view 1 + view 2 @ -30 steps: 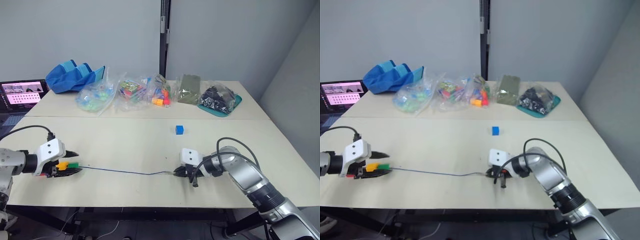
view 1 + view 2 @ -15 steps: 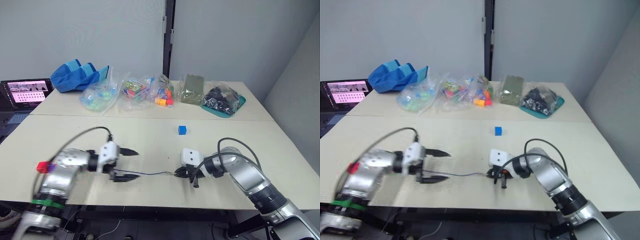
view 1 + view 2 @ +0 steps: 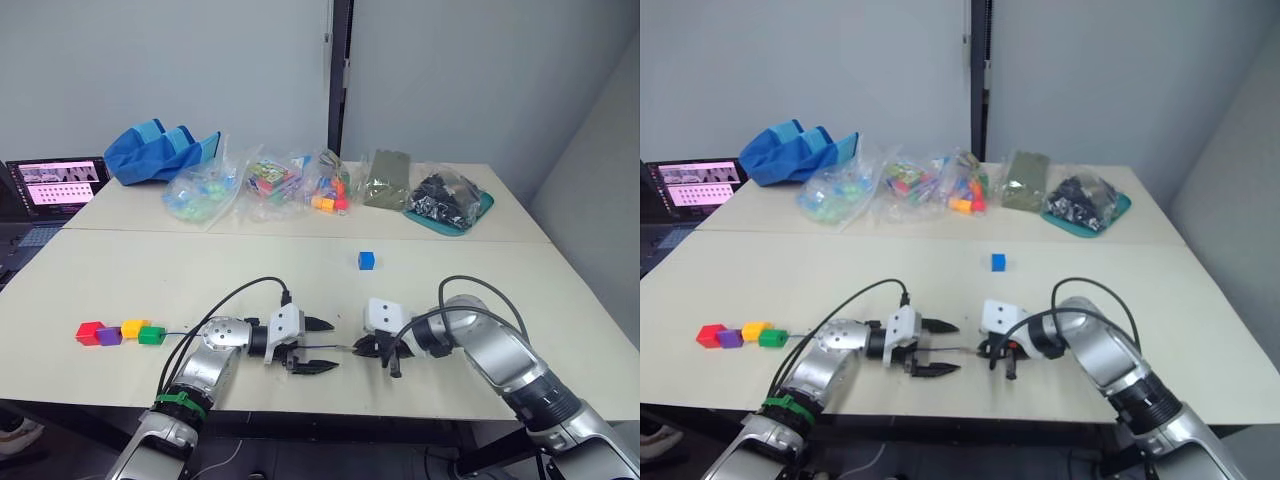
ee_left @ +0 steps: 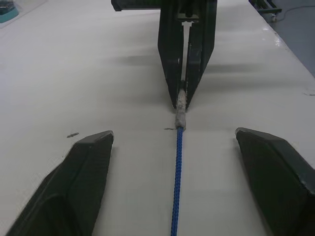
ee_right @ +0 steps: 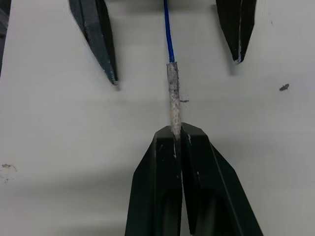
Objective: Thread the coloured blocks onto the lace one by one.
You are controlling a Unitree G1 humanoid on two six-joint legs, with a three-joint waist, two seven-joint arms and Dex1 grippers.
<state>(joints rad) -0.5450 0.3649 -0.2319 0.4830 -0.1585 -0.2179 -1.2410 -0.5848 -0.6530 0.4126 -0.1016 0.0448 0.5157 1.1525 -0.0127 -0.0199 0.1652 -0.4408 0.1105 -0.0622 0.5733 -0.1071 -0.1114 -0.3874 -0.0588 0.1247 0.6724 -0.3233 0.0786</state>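
Pale surface point(image 3: 200, 275) with toy bags along its far edge. Right hand point(image 5: 175, 135) pinches the lace point(image 4: 178, 147) by its pale tip. Left hand point(image 3: 322, 345) faces it, fingers spread around the cord. Red, purple, yellow and green blocks point(image 3: 121, 332) sit threaded at far left; blue block point(image 3: 366, 260) lies loose behind.

Even, diffuse light from above falls on the pale counter point(image 3: 300, 290), bright without harsh glare. Shadows are soft and short, pooling just under the arms and bags. The head views are sharp across the frame. In the wrist views the near fingers look slightly soft, faint grey shadows lie beneath them, and the lace point(image 4: 177, 177) is crisp.
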